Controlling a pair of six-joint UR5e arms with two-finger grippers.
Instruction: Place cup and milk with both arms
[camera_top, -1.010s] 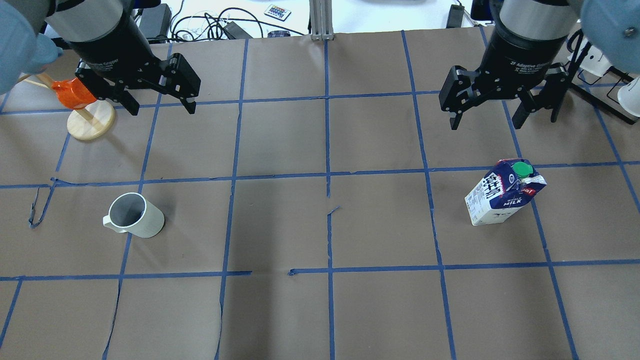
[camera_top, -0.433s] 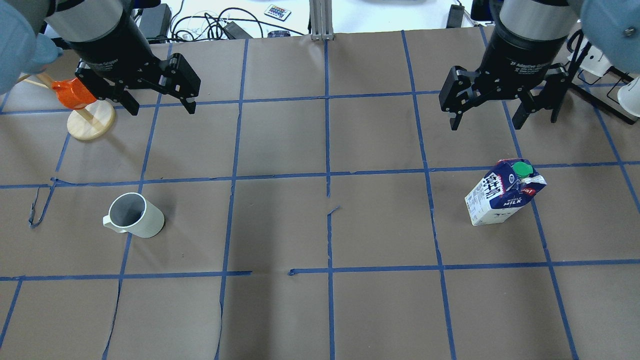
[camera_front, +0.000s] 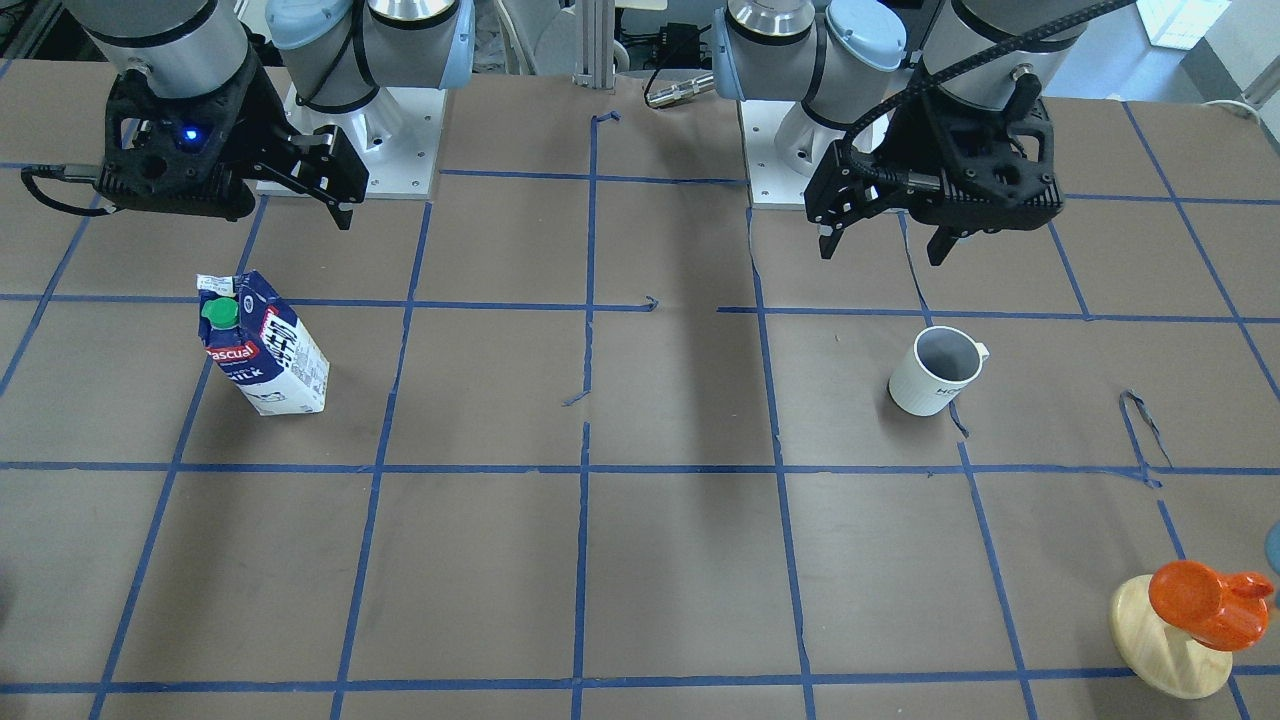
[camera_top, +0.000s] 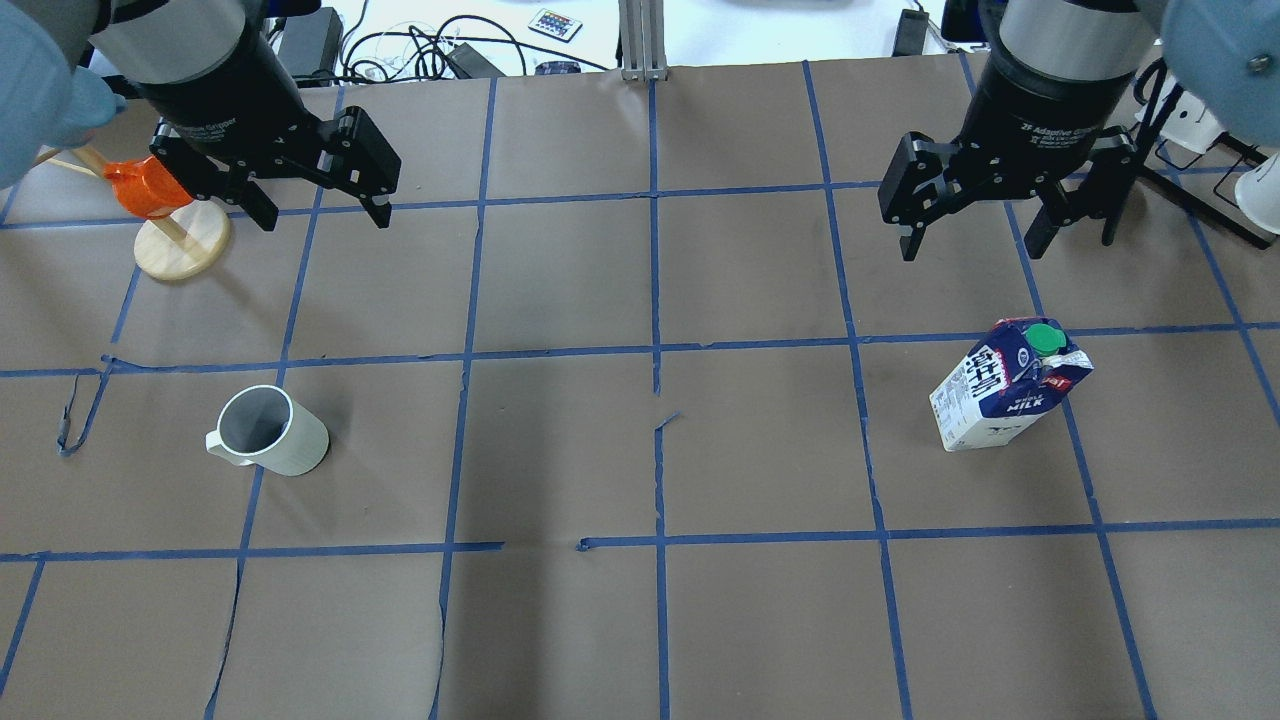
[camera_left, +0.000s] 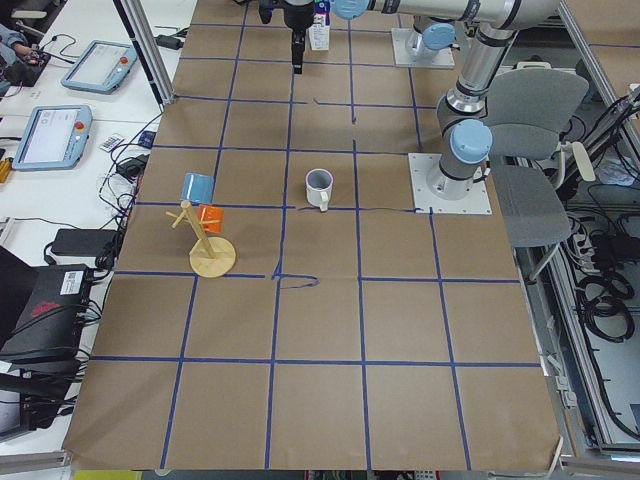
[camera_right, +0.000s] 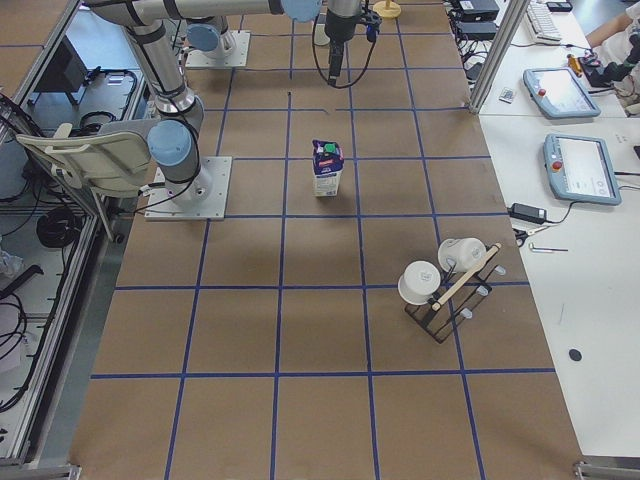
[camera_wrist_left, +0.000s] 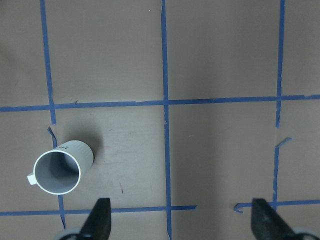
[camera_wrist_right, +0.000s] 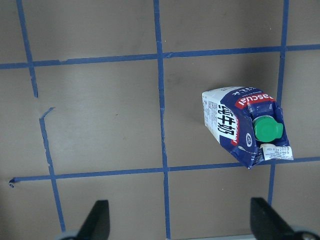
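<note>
The white smooth cup stands upright on the table's left half, handle to the left; it also shows in the front view and the left wrist view. The blue and white milk carton with a green cap stands upright on the right half; it also shows in the front view and the right wrist view. My left gripper hangs open and empty, above and behind the cup. My right gripper hangs open and empty, above and behind the milk.
A wooden disc stand with an orange cup sits at the far left, well away from my left gripper. A black rack with white mugs stands at the table's right end. Cables lie beyond the far edge.
</note>
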